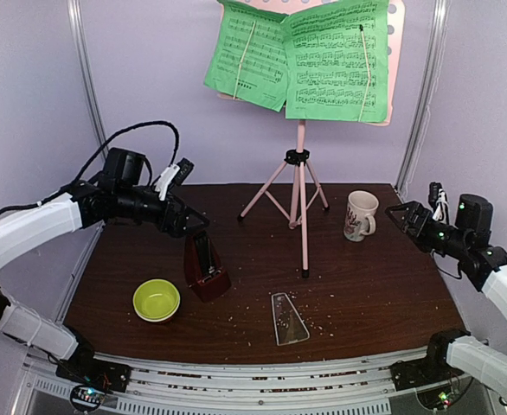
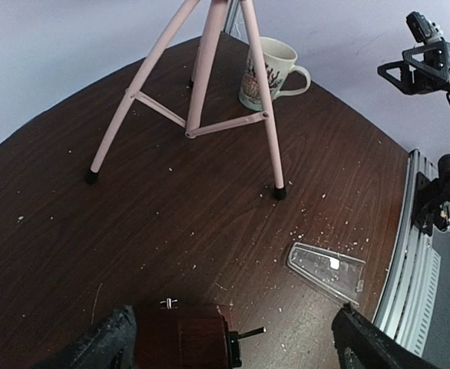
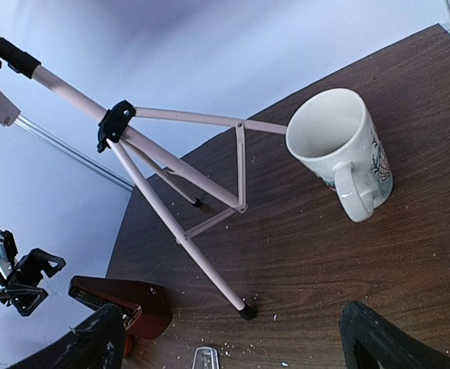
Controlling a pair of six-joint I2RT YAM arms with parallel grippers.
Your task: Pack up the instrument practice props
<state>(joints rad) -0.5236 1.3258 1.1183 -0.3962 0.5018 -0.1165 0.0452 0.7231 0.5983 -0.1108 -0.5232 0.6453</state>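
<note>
Standing by the table, I count one pink music stand on its three legs, planted in the middle of the tabletop toward the back edge. Two green sheet-music pages rest side by side on its desk, high above everything else.

One dark red metronome stands upright in the left half of the tabletop, nearer the front edge than the back. Its one clear plastic cover is off and lies flat by itself near the middle of the front edge, well apart from it.

There are two arms. The left gripper hangs right over the metronome with its jaws released and spread. In the wrist view the two fingers straddle the metronome's top: one sits just beside it, with clear bare wood on the other side. It is not grasping anything. The right gripper hovers by the right edge of the tabletop, also released and wide, with nothing between its fingers.

One white mug stands near that gripper, toward the back right corner. One yellow-green bowl sits just beside the metronome, toward the front left corner. Pale crumbs are scattered over the wood around the cover.
</note>
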